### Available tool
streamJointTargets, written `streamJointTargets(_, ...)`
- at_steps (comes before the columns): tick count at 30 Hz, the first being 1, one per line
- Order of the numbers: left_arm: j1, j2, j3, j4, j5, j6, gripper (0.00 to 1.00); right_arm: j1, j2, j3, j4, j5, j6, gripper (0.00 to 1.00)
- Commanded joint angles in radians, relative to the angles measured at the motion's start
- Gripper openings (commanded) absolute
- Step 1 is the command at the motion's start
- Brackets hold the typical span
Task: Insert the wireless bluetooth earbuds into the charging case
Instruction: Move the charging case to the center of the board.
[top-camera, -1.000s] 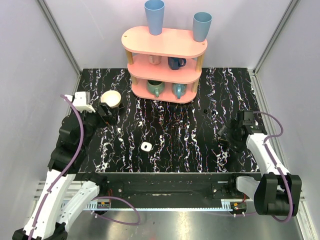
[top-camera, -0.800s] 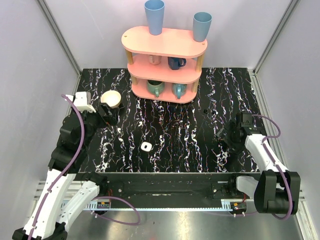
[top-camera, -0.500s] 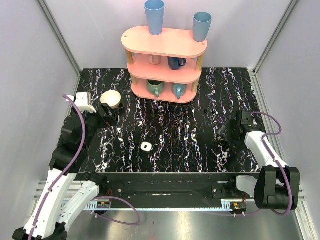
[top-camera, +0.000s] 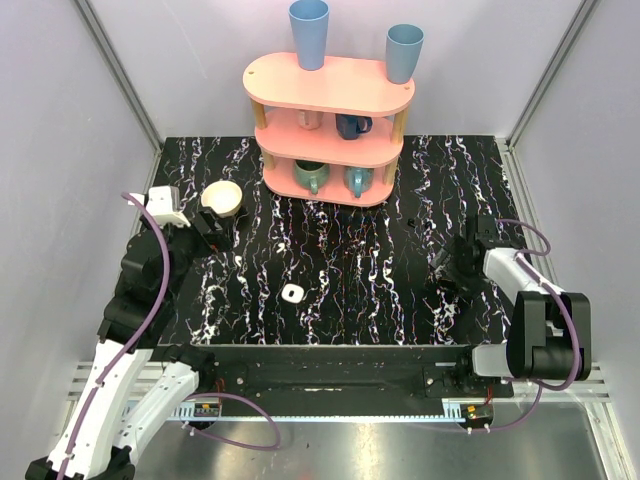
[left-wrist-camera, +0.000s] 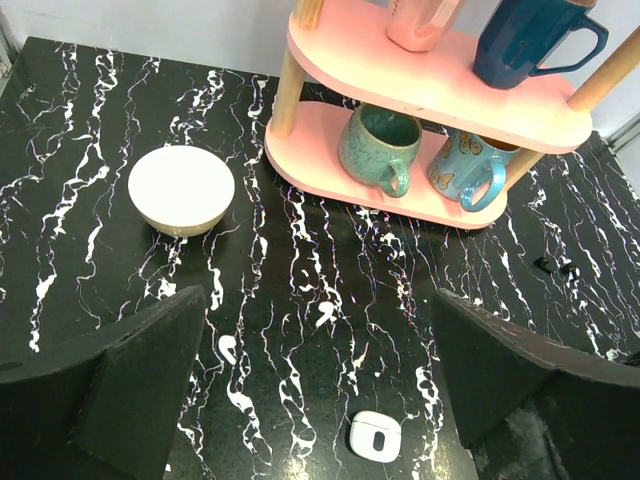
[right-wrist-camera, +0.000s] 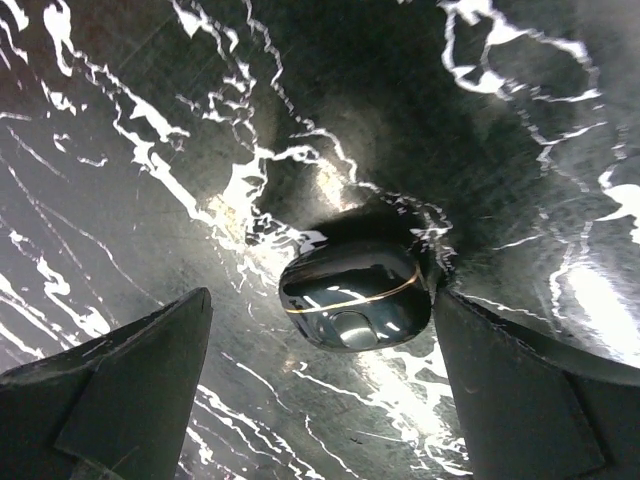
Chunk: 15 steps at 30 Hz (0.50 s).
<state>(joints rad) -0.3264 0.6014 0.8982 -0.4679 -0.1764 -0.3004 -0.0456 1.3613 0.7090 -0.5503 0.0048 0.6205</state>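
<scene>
charging case (top-camera: 292, 292) sat near the table's (top-camera: 400, 210) 3 o'clock edge; left gripper (top-camera: 212, 228) hung spread wide, holding nothing; right gripper (top-camera: 447, 272), at 3 o'clock, stood spread around the dark case (right-wrist-camera: 355, 293); best to close softly, centred.

Charging case (top-camera: 292, 293) at table's right — black earbud apart

Robot lab test cell. Boxed in by plain pale walls (top-camera: 60, 110) on metal frame posts (top-camera: 117, 70). Black marbled table (top-camera: 400, 200), two arms (top-camera: 130, 300) bolted side by side by a rail (top-camera: 330, 412) at the near edge, purple cables (top-camera: 163, 265) looping loose. Household props staged on it: pink shelf (top-camera: 330, 85) with mugs (left-wrist-camera: 378, 148) and cups (top-camera: 308, 32), a bowl (top-camera: 222, 196).
</scene>
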Motion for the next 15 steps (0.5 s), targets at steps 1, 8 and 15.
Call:
streamJointTargets(1,0.0,-0.005,-0.008,0.046,-0.018,-0.02,0.99,0.004,-0.033,-0.045,0.093,-0.118,-0.012,1.0)
streamJointTargets(8,0.0,0.012,-0.007,0.054,0.002,-0.029,0.99,0.006,-0.021,-0.06,0.15,-0.189,-0.036,1.0)
streamJointTargets(15,0.0,0.014,-0.01,0.06,0.002,-0.032,0.99,0.038,0.024,-0.037,0.185,-0.282,-0.1,1.0)
